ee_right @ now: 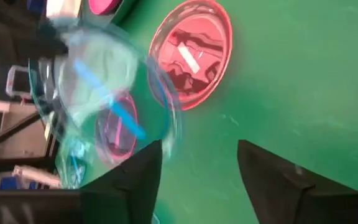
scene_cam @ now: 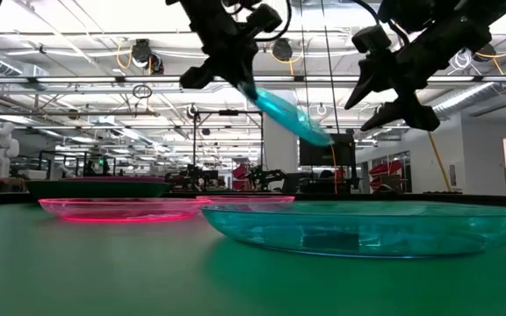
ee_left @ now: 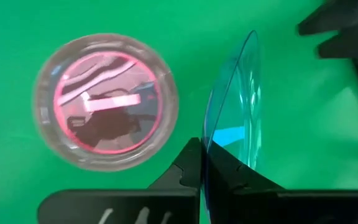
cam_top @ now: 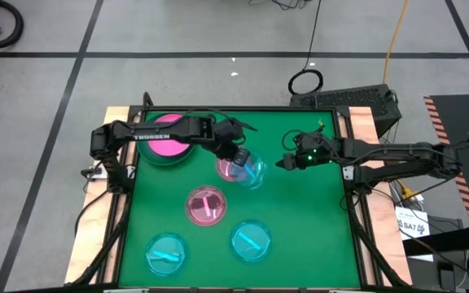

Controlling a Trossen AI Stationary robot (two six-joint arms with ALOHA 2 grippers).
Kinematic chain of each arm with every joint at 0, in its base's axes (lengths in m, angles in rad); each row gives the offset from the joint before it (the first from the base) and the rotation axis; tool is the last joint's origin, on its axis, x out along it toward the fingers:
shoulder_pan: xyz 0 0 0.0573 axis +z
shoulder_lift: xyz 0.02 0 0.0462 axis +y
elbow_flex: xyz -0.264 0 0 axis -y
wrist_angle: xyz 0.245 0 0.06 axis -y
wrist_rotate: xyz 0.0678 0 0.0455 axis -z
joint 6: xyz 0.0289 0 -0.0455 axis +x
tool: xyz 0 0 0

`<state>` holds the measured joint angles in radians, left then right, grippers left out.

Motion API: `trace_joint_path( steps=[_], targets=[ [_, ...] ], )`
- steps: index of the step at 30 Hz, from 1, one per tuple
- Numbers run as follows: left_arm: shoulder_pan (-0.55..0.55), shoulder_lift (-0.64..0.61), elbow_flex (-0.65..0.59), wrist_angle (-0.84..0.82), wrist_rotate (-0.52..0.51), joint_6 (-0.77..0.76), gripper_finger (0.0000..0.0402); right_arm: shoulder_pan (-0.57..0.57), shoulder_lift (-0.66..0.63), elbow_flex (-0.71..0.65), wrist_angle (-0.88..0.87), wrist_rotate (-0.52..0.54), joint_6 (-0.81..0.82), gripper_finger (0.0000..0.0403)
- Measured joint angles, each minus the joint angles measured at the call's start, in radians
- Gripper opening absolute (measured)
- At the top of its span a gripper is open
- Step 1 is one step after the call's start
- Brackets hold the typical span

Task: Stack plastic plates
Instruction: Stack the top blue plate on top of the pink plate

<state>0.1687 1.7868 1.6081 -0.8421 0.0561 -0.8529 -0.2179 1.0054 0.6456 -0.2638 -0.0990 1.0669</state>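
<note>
My left gripper (cam_top: 239, 155) hangs above the middle of the green desk (cam_top: 316, 220), its jaws clenched on the rim of a cyan plate (ee_left: 238, 118), which tilts steeply in the air over a pink plate (cam_top: 233, 168). My right gripper (cam_top: 287, 162) hovers just beside it, jaws released and grasping nothing. A second pink plate (cam_top: 205, 205) lies nearer the front, with two more cyan plates (cam_top: 251, 241) along the front edge. The magenta plate (cam_top: 165, 143) rests on a dark plate (cam_top: 163, 158) at back left.
</note>
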Motion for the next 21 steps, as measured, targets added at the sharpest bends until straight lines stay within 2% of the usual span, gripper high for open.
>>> trace_joint_path(
  steps=[4, 9, 21],
  targets=[
    [0.051, -0.027, 0.000, -0.042, 0.030, 0.064, 0.0004, -0.012, -0.005, 0.000, -0.007, -0.062, -0.057, 0.0222],
    [0.132, -0.076, 0.000, -0.097, 0.034, 0.179, 0.0004, -0.012, -0.006, 0.000, -0.005, -0.111, -0.081, 0.0220],
    [0.362, -0.162, 0.000, -0.396, 0.051, 0.419, 0.0004, -0.016, -0.006, 0.000, -0.004, -0.114, -0.088, 0.0215]
  ],
)
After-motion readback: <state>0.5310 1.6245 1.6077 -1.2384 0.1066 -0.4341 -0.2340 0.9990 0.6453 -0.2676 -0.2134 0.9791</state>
